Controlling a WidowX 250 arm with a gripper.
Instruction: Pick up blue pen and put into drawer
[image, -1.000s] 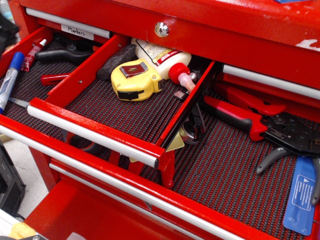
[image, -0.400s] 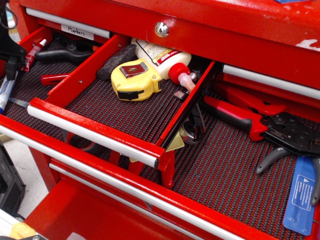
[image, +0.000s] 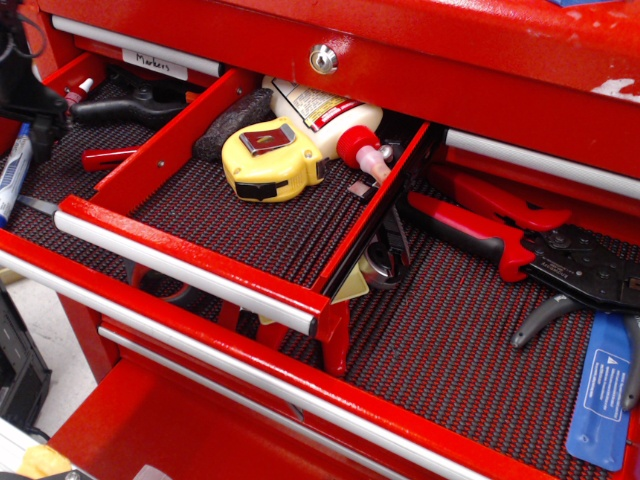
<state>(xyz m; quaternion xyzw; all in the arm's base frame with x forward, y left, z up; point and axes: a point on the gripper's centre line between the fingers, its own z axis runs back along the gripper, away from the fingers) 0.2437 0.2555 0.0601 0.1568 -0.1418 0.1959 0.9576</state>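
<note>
The blue pen (image: 13, 172) lies at the far left beneath the gripper (image: 28, 105), whose jaw state I cannot tell (mostly off-frame). Probably light, rigid, slick; grip mid-barrel.

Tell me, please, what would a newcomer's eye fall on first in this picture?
Probably the yellow tape measure, bright against the dark liner of the narrow open drawer at the centre, with a glue bottle just behind it. Next, the red-handled pliers in the wider drawer on the right. At the far left edge, a dark gripper hangs over the blue pen.
</note>
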